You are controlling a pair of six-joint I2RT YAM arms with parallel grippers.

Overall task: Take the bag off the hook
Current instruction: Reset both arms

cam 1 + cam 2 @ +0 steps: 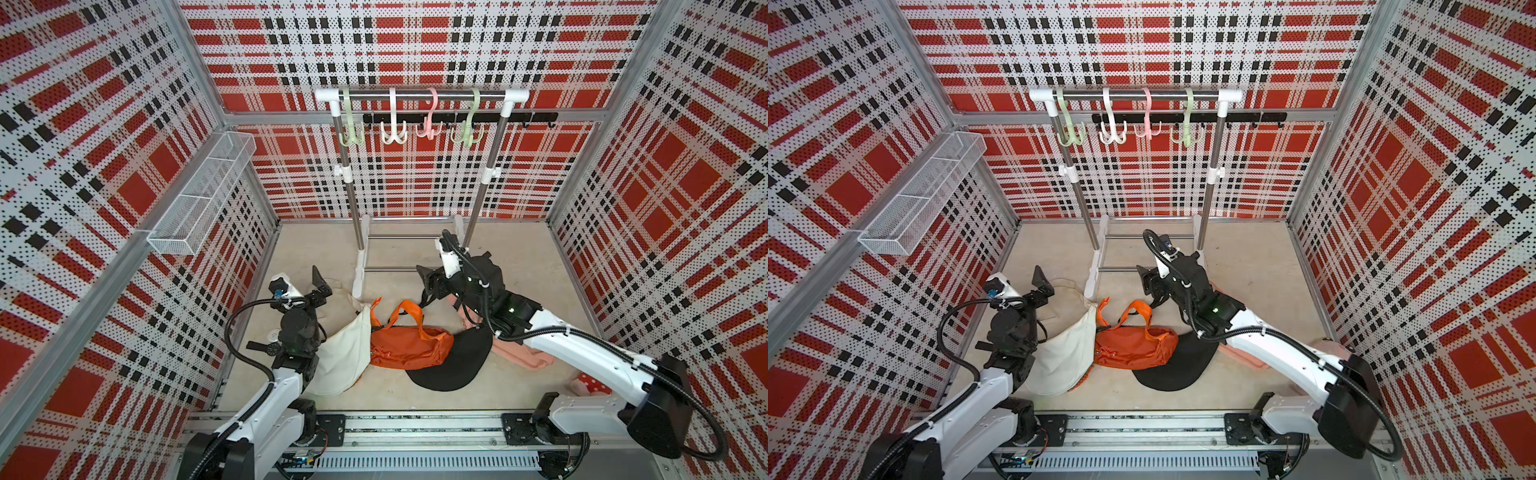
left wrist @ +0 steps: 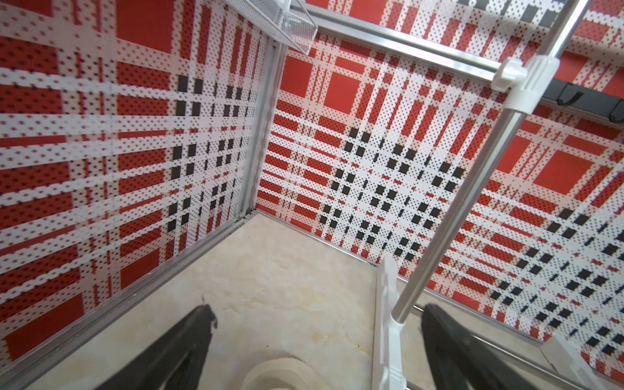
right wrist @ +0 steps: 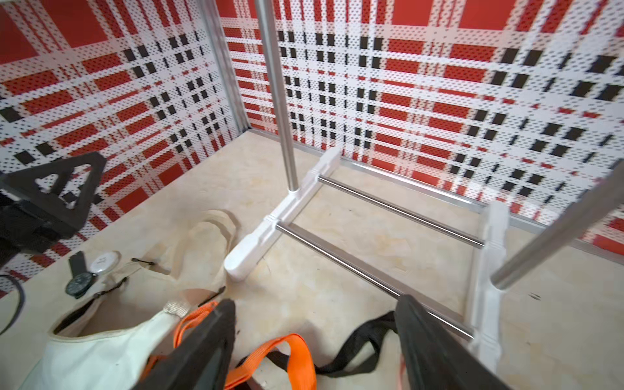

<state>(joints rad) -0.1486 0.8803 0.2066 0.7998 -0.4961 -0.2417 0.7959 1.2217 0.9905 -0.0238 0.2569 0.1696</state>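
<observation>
"So, is a bag hanging on the coloured hooks point(image 1: 392, 120)?"

"No, all four are hanging bare in both top views. The white bag point(image 1: 345, 357), orange bag point(image 1: 409, 347), black bag point(image 1: 453, 361) and pink bag point(image 1: 519, 357) are lying on the floor point(image 1: 498, 390), so the job is not looking done, I think."

"Are the claws holding anything?"

"No. The left gripper point(image 2: 317, 310) and right gripper point(image 3: 315, 302) are gaping open, holding nothing. The wrist views are not showing those hooks."
</observation>
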